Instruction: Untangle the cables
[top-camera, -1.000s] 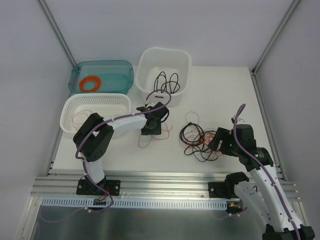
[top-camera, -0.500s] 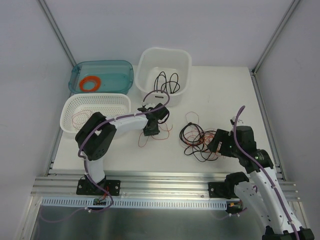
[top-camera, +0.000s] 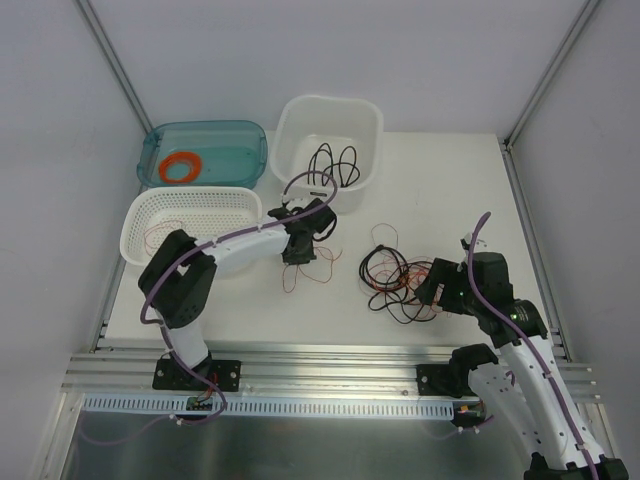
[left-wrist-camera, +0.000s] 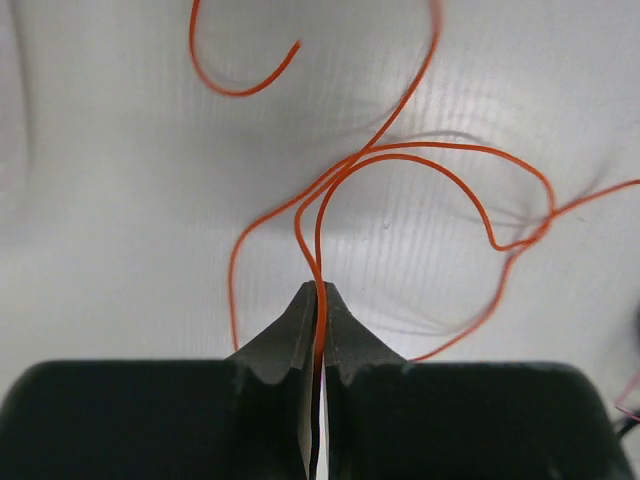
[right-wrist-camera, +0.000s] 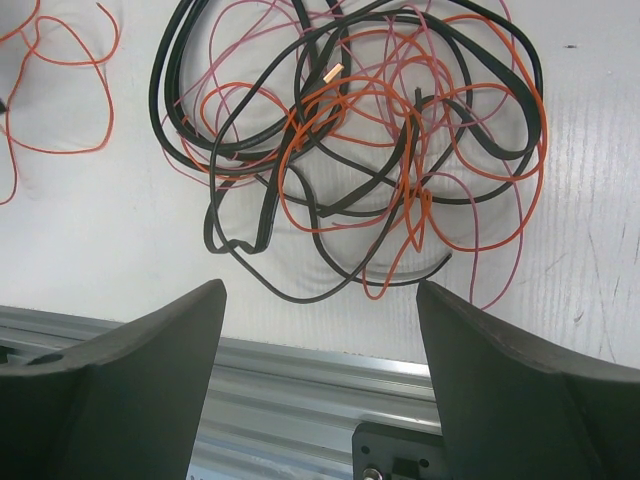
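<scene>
White arm links (top-camera: 250, 243), black joints (top-camera: 188, 283), purple wiring (top-camera: 478, 232) along them, matte black claw fingers (left-wrist-camera: 285, 345).

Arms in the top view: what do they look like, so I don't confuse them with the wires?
Both the left arm and right arm have white links, black joints and a purple hose running along them. Jaws are matte black, tapering to tips.

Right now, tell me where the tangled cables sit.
Top view: the tangled cables lie right of centre on the table, directly beside the right gripper.
</scene>
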